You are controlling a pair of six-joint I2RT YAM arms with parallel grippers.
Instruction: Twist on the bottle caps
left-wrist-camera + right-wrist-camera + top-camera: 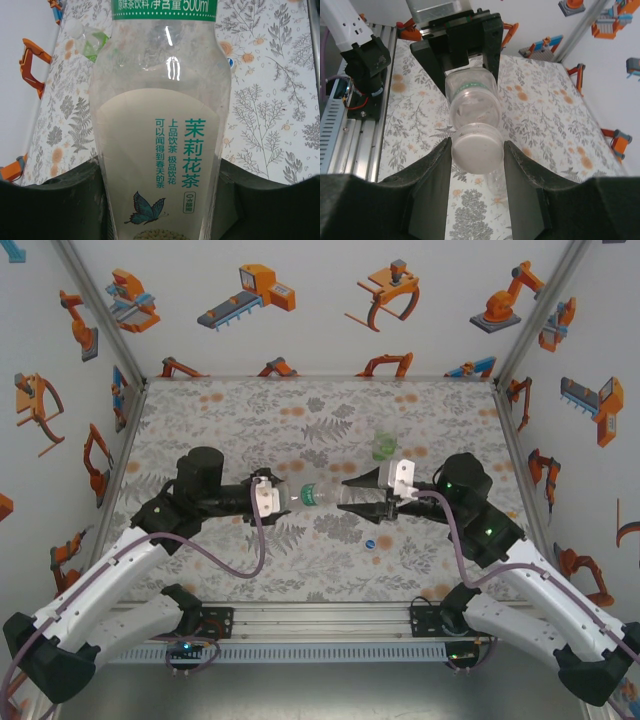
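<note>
- Locate the left gripper [287, 497] at the centre of the top view. It is closed on the clear bottle [160, 125], which is tilted above the table [300, 410].
- Check the right gripper [347, 497] facing it. Its fingers are clamped on the white cap [476, 150], which is in line with the bottle's neck. You cannot tell whether the cap is seated.
- Find the green bottle [383, 447] upright above the right gripper in the frame. The blue cap [370, 542] lies on the table below it.

The far bottle [384, 447] lies behind the held bottle [326, 497], loose cap [370, 543] before it.
</note>
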